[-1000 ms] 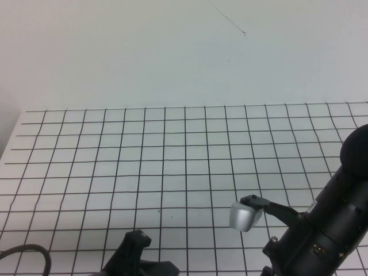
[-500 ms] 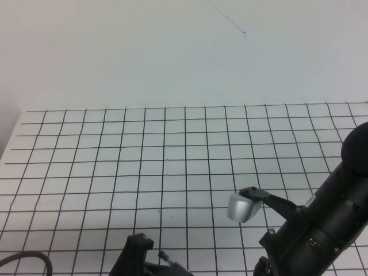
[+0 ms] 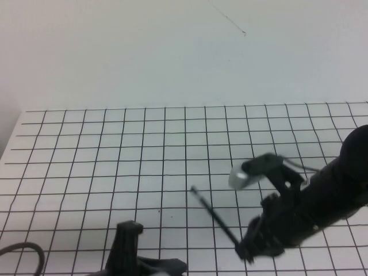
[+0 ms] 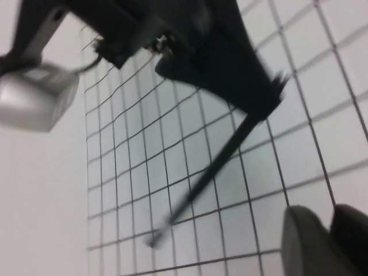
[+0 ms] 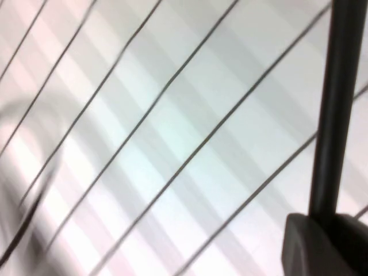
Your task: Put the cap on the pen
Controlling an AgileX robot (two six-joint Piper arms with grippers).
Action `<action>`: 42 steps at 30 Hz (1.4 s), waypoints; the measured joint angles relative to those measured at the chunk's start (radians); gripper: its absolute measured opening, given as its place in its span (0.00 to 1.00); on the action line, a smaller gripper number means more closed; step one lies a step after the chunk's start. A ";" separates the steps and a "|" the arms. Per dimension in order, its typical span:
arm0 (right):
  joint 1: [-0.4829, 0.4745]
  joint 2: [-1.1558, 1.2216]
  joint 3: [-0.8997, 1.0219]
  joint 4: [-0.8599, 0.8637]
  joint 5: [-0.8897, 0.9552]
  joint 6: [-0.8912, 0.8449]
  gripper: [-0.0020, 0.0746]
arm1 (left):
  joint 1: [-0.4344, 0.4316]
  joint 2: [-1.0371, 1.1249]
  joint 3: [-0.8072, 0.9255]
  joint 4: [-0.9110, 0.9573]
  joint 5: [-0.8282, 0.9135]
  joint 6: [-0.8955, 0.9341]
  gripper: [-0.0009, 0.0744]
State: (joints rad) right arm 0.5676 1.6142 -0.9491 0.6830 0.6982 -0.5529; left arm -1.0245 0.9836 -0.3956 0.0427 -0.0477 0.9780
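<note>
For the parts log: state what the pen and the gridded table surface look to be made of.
The pen, held in the right gripper near the table's front edge: probably matte black plastic, uniformly dark, no glint. The table: smooth white sheet, printed black grid, faint sheen; laminate or paper, unclear. The left gripper sits front left.

Right gripper (image 3: 248, 248) low near front right, clamped closed, left gripper (image 3: 127, 233) front left, raised

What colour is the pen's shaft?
Black; the pen, held by the right gripper, shows best in the high view. Left gripper sits raised, near the table's front edge.
</note>
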 joint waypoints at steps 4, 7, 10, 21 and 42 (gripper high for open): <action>0.000 0.004 0.000 -0.027 -0.189 0.132 0.02 | 0.002 0.000 0.000 -0.190 -0.091 -0.074 0.04; -0.007 0.026 0.002 -0.027 -0.286 0.238 0.02 | 0.002 0.000 0.000 -0.347 -0.160 -0.078 0.02; -0.029 0.078 0.002 -0.027 -0.303 0.316 0.02 | 0.002 0.000 0.000 -0.489 -0.208 -0.067 0.01; -0.060 0.213 0.002 -0.023 -0.254 0.344 0.02 | 0.002 0.000 -0.028 -0.658 -0.255 -0.052 0.01; -0.060 0.201 0.002 -0.023 -0.227 0.407 0.42 | 0.002 0.000 -0.046 -0.755 -0.264 -0.052 0.01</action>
State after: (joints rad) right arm 0.5071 1.8148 -0.9471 0.6604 0.4716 -0.1457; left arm -1.0225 0.9836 -0.4418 -0.7128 -0.3120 0.9263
